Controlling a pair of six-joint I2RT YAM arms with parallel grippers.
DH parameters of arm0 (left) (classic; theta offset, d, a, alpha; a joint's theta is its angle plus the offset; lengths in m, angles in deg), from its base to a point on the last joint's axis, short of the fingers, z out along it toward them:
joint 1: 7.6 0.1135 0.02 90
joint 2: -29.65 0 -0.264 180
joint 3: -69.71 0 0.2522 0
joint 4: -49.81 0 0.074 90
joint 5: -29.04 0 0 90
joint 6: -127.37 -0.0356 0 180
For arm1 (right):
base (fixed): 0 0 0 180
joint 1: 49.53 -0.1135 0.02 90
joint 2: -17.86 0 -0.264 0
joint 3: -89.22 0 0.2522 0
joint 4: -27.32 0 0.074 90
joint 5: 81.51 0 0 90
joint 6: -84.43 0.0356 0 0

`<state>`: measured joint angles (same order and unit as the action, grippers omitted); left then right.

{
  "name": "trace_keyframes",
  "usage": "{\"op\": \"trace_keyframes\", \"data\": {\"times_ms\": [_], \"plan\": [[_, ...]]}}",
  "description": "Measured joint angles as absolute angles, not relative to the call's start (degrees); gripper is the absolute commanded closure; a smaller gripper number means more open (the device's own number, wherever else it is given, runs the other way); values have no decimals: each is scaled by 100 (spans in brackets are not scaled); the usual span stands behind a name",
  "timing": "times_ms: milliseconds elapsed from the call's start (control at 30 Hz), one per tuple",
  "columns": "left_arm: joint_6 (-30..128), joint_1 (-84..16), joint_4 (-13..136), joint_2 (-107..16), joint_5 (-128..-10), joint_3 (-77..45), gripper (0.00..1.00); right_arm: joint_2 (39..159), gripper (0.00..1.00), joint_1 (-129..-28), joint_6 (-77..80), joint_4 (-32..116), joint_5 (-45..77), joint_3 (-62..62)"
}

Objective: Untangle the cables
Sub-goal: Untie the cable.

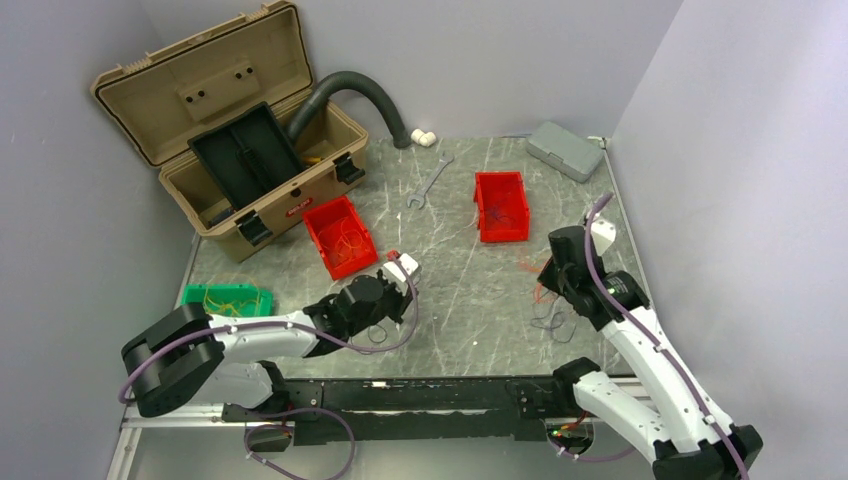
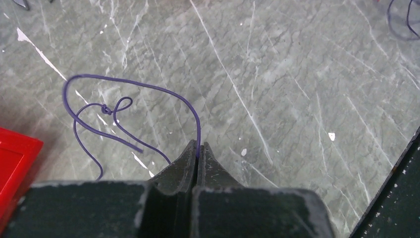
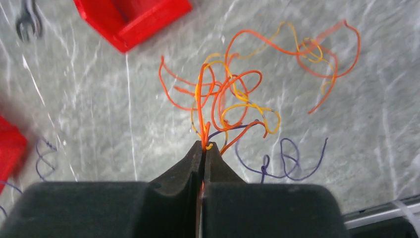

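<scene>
Left tool (image 2: 198, 147) clenched on one separated purple strand (image 2: 148, 87). Right tool (image 3: 204, 145) pinches orange-yellow tangle (image 3: 225, 91) at its 6 o'clock. Bulk looks unsorted.

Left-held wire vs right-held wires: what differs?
Left gripper pinches one thin purple wire; right gripper pinches a bunch of thin orange and yellow wires. The purple wire shows one small knot; the orange and yellow wires cross in many loops. Both are clamped at the fingertips.
</scene>
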<state>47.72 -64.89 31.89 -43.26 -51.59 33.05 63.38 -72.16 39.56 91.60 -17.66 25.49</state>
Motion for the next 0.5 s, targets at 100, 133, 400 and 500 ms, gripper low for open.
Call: {"op": "trace_keyframes", "data": {"times_ms": [100, 133, 400, 500], "plan": [[4879, -6489, 3825, -4324, -5152, 2936, 99, 6458, 13, -7216, 3774, 8992, -1235, 2890], [4925, -6489, 4065, -4315, -5135, 2785, 96, 6486, 6, -7216, 3676, 8904, -1040, 2983], [5482, -6487, 5726, -3873, -4866, 2322, 75, 6816, 0, -7317, 2826, 7857, 835, 3338], [5708, -6487, 6275, -3594, -4868, 2363, 70, 7037, 0, -7520, 2697, 7431, 1233, 3355]]}}
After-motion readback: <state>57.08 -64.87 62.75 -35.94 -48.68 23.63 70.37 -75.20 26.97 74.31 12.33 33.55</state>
